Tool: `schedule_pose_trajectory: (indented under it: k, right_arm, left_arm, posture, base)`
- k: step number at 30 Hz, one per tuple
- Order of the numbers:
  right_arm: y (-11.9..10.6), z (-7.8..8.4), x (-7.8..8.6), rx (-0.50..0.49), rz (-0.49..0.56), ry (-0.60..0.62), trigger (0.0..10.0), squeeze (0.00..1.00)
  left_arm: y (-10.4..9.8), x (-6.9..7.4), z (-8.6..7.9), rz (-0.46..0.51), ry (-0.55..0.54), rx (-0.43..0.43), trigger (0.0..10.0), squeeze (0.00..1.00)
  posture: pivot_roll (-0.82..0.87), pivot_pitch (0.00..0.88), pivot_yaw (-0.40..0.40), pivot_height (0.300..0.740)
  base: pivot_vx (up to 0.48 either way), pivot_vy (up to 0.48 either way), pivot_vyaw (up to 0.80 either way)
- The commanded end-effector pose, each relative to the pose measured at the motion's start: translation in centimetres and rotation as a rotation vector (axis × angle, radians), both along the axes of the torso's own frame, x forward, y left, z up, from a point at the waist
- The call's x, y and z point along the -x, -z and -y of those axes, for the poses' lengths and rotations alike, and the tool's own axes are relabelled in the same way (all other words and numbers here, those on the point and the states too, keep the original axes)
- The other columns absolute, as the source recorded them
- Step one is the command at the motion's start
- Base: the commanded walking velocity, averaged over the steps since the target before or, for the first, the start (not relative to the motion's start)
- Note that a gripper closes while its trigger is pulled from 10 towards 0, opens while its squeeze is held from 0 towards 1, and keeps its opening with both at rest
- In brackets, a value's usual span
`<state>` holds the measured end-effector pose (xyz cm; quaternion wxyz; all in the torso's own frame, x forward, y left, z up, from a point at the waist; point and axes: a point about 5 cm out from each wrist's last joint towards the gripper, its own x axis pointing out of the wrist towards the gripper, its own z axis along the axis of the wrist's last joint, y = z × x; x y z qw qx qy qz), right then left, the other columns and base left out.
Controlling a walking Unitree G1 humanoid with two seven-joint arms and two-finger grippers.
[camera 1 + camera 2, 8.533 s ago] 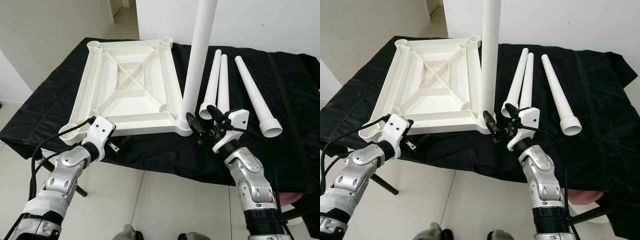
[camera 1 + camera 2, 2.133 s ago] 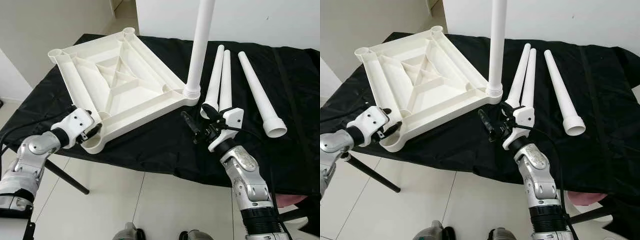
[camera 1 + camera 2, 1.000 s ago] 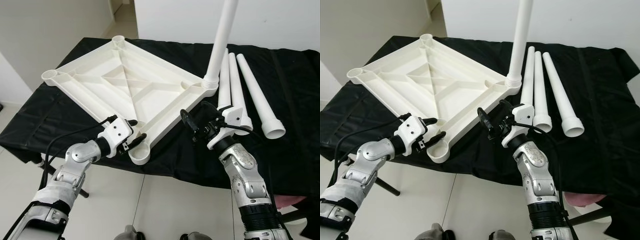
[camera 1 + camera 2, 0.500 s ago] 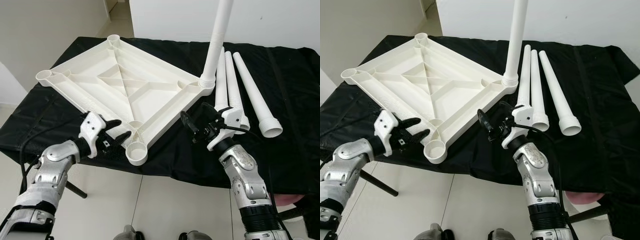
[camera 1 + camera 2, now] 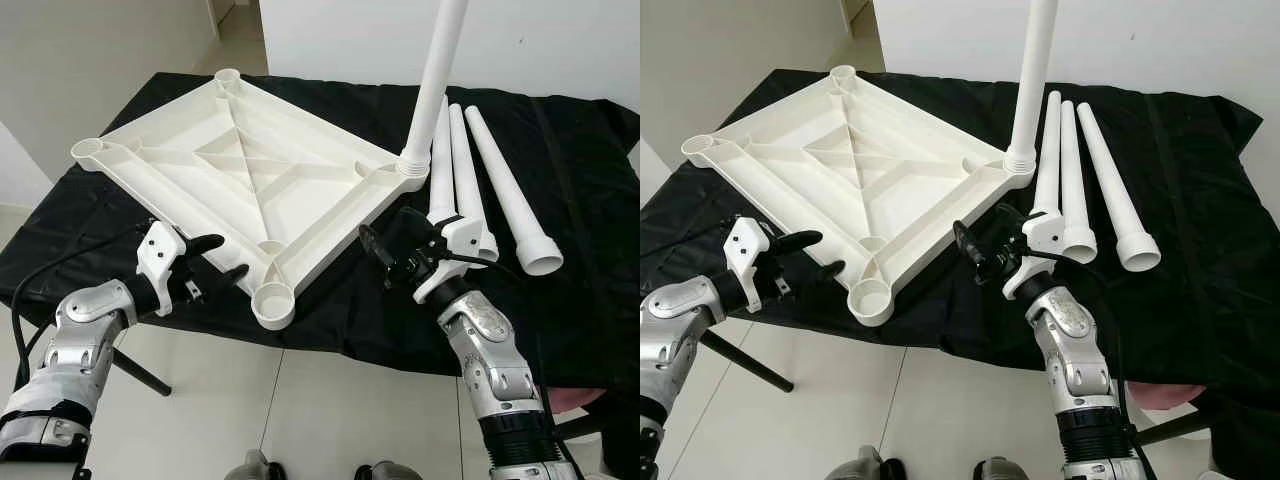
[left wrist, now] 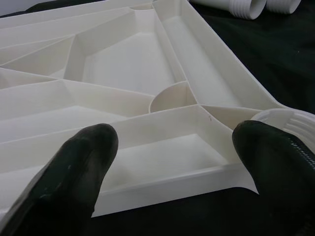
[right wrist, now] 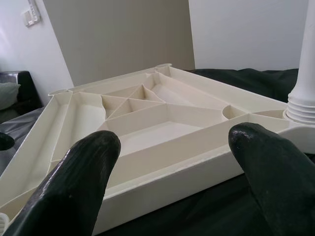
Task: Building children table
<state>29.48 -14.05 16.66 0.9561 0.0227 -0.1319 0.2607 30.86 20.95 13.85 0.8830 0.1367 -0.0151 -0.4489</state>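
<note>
Jaws on both grippers are spread and hold nothing. Left gripper hovers just off the near-left edge of the top, its fingers spaced along that rim without touching it, close to the empty corner socket nearest the robot. Right gripper sits at the near-right edge of the top, its fingers pointing across the rim, left of the screwed-in leg.

The top is a white ribbed panel lying underside up on the table, turned so one corner points at the robot. It has round sockets at its corners; the right one holds the single upright leg, the others stand open. Three loose legs lie side by side on the black cloth to the right of the top, wide ends toward the robot. Pale floor tiles show below the table edge.
</note>
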Motion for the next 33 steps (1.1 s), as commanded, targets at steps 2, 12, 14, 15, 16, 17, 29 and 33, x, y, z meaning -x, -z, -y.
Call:
schedule_pose_trajectory:
  k: [2,12,14,15,16,17,29,33]
  right_arm:
    - [0.2,-0.2,0.1,0.016,-0.010,-0.017,10.0,0.00]
    - [0.3,-0.2,0.3,0.017,-0.017,-0.018,10.0,0.00]
    - [0.3,-0.2,0.3,0.017,-0.017,-0.018,10.0,0.00]
    - [0.3,-0.1,0.3,0.017,-0.018,-0.017,10.0,0.00]
    - [0.3,-0.1,0.3,0.017,-0.018,-0.017,10.0,0.00]
    - [0.4,-0.1,0.3,0.017,-0.018,-0.015,10.0,0.00]
    - [0.3,-0.1,0.4,0.016,-0.016,-0.009,10.0,0.00]
    - [0.3,0.1,0.4,0.016,-0.016,-0.004,10.0,0.00]
  left_arm:
    - [0.1,0.3,-0.2,-0.007,0.051,-0.041,10.0,1.00]
    - [0.2,1.0,-1.0,-0.028,0.187,-0.199,10.0,0.00]
    - [0.2,1.0,-1.0,-0.028,0.187,-0.199,10.0,0.00]
    - [0.2,1.0,-1.2,-0.021,0.209,-0.232,10.0,0.00]
    - [0.2,1.0,-1.2,-0.021,0.209,-0.232,10.0,0.00]
    - [0.2,1.0,-1.2,-0.020,0.226,-0.265,10.0,0.00]
    - [0.6,0.2,-0.1,0.010,0.316,-0.416,10.0,0.00]
    - [0.9,-0.1,0.6,0.020,0.359,-0.476,10.0,0.00]
  posture:
    - [-0.07,0.091,0.057,0.740]
    - [-0.07,0.106,0.061,0.740]
    - [-0.07,0.106,0.061,0.740]
    - [-0.07,0.106,0.061,0.740]
    - [-0.07,0.106,0.061,0.740]
    - [-0.07,0.106,0.061,0.740]
    - [-0.07,0.119,0.075,0.740]
    - [-0.07,0.120,0.075,0.740]
  base:
    - [0.000,0.000,0.00]
    - [0.000,0.000,0.00]
    - [0.000,0.000,0.00]
    - [0.000,0.000,0.00]
    - [0.000,0.000,0.00]
    - [0.000,0.000,0.00]
    - [0.000,0.000,0.00]
    - [0.000,0.000,0.00]
